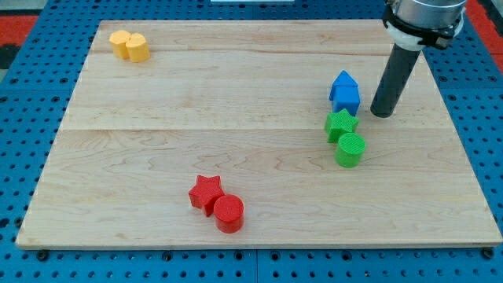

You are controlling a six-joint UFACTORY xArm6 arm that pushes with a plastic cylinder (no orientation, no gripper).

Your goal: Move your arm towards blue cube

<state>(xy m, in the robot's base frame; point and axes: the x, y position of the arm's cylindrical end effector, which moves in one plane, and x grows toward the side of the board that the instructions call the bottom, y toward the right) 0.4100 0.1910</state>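
My tip [382,115] sits just right of blue block [344,92], probably not touching; no pincer, just a rod.

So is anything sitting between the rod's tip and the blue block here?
Nothing visible does. My tip stands just to the view's right of the blue block, with only a narrow strip of bare board between them. The green star lies below that gap, not in it.

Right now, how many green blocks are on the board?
2. The green star sits just below the blue block at the view's right; the green cylinder touches the star's lower right. My tip stands right of both. None looks hidden.
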